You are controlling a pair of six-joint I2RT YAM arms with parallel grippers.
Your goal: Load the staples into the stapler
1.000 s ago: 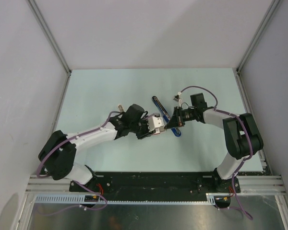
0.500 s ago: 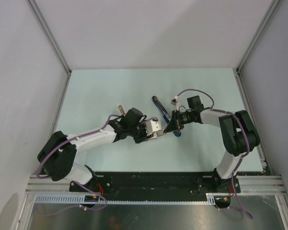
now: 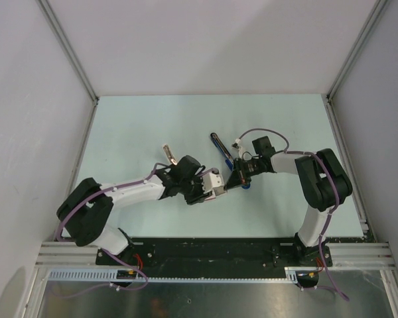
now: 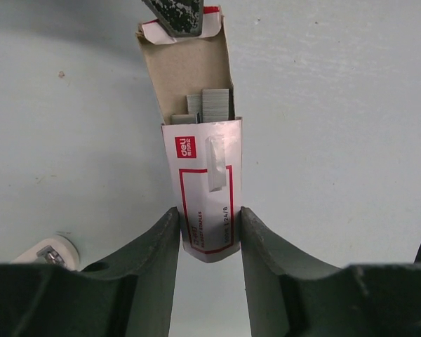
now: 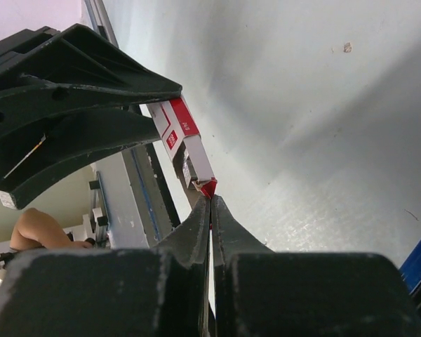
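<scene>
I log the left tool (image 4: 208, 216) clenched on the red-and-white box (image 4: 209, 165), centre of the top view. The box's tray (image 4: 182, 70) is slid out toward the upper edge of the left wrist view, with the staples (image 4: 215, 105) lying inside. The right tool (image 5: 211, 202) is pinched on the tray's red-edged end flap. The stapler (image 3: 220, 148) lies on the worktop (image 3: 139, 126) just above both tools, apart from the box.

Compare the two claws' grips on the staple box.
The left claw clamps the printed sleeve across its sides; the right claw pinches only the tray's end flap. The left's fingers stand apart by the sleeve's width; the right's nearly meet. Both are shut on the same box.
</scene>
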